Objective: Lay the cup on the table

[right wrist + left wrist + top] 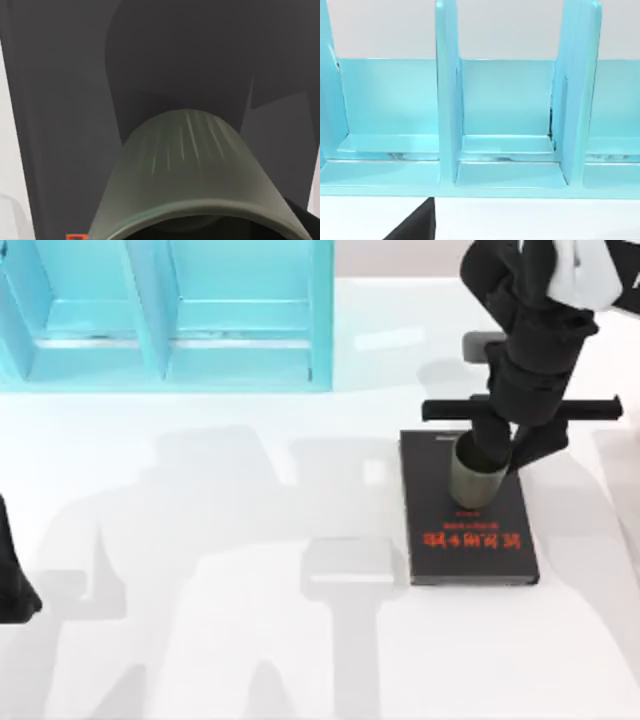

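The shelf unit [165, 315] stood along the far edge of the table [200, 660], on the left half, its open compartments facing the near side. The book [468, 530] lay flat on the table right of centre, well apart from the shelf unit, and the cup [477, 478] stood on the book's far half, with the lettering [472, 539] nearer. The right gripper [497, 445] was at the cup's far side, while the left arm [15, 580] sat at the table's left edge.
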Action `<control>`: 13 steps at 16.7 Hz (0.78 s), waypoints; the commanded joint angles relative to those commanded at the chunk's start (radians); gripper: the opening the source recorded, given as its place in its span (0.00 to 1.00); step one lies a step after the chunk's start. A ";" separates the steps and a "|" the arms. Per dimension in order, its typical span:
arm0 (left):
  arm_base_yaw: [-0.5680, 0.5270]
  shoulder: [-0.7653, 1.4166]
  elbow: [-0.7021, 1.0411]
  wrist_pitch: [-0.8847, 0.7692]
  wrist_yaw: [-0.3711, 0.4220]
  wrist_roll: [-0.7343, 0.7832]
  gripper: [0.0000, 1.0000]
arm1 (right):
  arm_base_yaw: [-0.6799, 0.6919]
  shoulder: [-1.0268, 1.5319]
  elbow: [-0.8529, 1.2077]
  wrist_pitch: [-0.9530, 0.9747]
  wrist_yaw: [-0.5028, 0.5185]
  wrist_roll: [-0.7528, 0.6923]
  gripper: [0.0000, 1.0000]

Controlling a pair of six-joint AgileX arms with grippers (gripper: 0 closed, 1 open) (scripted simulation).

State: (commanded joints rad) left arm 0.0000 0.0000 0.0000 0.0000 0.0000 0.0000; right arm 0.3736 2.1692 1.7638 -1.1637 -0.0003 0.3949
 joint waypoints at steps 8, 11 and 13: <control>0.000 0.000 0.000 0.000 0.000 0.000 1.00 | 0.000 -0.016 0.094 -0.115 -0.001 0.000 0.00; 0.000 0.000 0.000 0.000 0.000 0.000 1.00 | 0.024 -0.008 0.132 -0.130 0.001 0.034 0.00; 0.000 0.000 0.000 0.000 0.000 0.000 1.00 | 0.069 0.011 0.195 -0.164 0.003 0.091 0.00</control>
State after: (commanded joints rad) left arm 0.0000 0.0000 0.0000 0.0000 0.0000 0.0000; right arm 0.4422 2.1804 1.9586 -1.3278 0.0030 0.4861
